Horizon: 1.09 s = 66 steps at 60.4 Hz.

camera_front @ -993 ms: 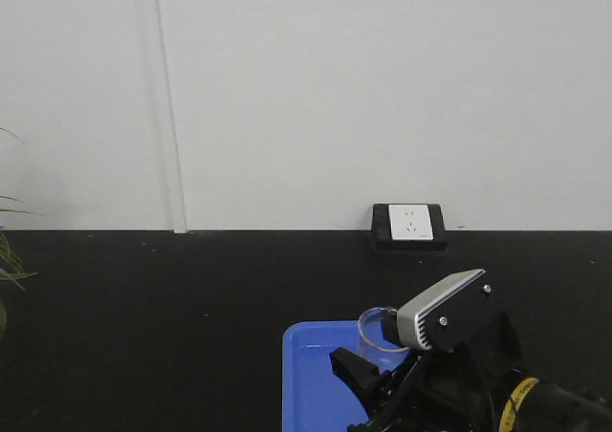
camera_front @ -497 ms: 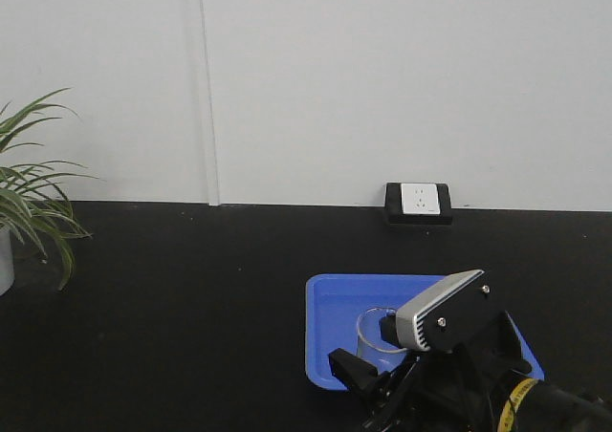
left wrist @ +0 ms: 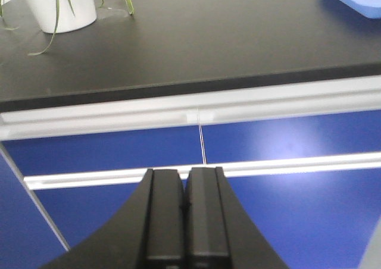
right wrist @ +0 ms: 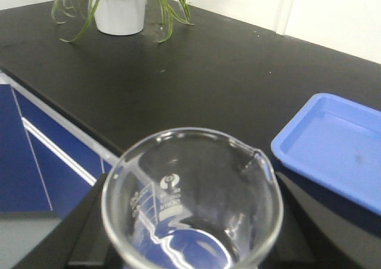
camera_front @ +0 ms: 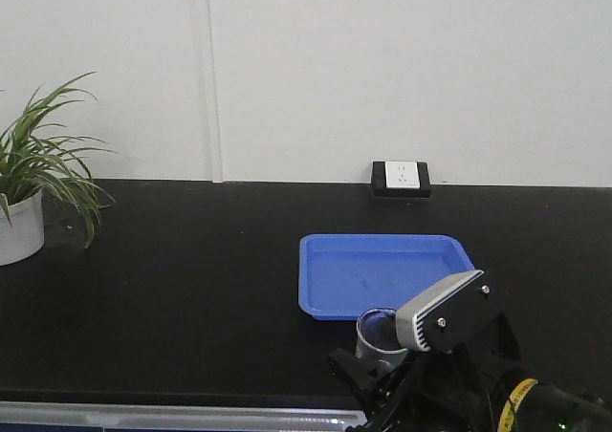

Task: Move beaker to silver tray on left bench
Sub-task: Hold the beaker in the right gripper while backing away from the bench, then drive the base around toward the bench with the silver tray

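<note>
Matte black surface (camera_front: 172,289) runs across the front-facing view beneath a plain white wall (camera_front: 382,69). A wall socket (camera_front: 401,177) sits at the join, a potted plant (camera_front: 29,203) at the left edge and a bright blue tray (camera_front: 382,270) near the middle.

At the lower right of that frame the right arm (camera_front: 535,403) is cut off by the bottom edge. Its grey wrist camera housing (camera_front: 442,310) covers part of the beaker (camera_front: 376,327), so only the rim and a strip of glass wall show, just below the blue tray's near rim. The right gripper (right wrist: 190,245) is mostly hidden there.

The right wrist view fills that in. The clear beaker stands upright in the foreground with its spout toward the upper right, and the printed graduations are too blurred to read. Black fingers (right wrist: 89,233) stand against it on the left and right, clamped on the glass. Its base is cut off by the bottom edge. Behind it lie the surface's front edge and blue cabinet fronts (right wrist: 30,162), so I cannot tell whether it hangs over the surface or just ahead of it.

Only the left wrist view shows the left gripper (left wrist: 184,212). Its two jaws are pressed flat together with nothing between them, level with the cabinet fronts below the surface edge. The plant's white pot (left wrist: 59,7) sits in that frame's upper left corner, and a corner of the blue tray in its upper right.
</note>
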Available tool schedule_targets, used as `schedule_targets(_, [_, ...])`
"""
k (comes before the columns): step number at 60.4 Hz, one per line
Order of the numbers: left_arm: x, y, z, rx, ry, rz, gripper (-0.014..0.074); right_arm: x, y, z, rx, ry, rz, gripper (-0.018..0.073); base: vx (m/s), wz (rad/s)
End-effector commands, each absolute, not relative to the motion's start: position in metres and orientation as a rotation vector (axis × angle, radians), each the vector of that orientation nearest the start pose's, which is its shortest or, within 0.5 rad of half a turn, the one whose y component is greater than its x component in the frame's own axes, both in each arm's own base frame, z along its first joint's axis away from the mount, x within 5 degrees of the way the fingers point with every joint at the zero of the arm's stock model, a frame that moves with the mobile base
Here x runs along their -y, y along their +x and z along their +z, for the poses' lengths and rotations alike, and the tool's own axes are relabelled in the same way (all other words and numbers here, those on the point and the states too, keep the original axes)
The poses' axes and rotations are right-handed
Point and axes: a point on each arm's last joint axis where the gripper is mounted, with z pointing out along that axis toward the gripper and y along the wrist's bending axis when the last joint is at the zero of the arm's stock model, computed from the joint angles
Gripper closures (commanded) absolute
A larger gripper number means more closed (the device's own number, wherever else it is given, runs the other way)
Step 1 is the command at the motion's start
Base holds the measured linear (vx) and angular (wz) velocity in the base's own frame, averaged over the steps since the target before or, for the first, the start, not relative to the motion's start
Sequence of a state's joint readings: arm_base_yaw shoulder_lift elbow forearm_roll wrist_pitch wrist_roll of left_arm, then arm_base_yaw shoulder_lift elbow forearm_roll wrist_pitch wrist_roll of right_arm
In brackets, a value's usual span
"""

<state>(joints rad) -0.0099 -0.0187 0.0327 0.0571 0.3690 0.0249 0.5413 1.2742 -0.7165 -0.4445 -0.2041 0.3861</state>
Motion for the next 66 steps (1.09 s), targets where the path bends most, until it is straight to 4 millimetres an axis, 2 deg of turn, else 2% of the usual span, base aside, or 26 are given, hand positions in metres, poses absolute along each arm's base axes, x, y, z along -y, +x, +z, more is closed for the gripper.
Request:
schedule_targets(1, [-0.0006, 0.0543, 0.1708, -1.797, 0.07, 0.057, 0.0595, -0.1502, 0.2296, 0.3081, -1.651, -0.584, 0.469, 0.0573, -0.33, -0.05])
schedule_targets(66, [-0.0006, 0.0543, 0.1708, -1.797, 0.07, 0.057, 0.0595, -0.1502, 0.2296, 0.3082, -1.651, -0.584, 0.47, 0.0571, -0.3, -0.03])
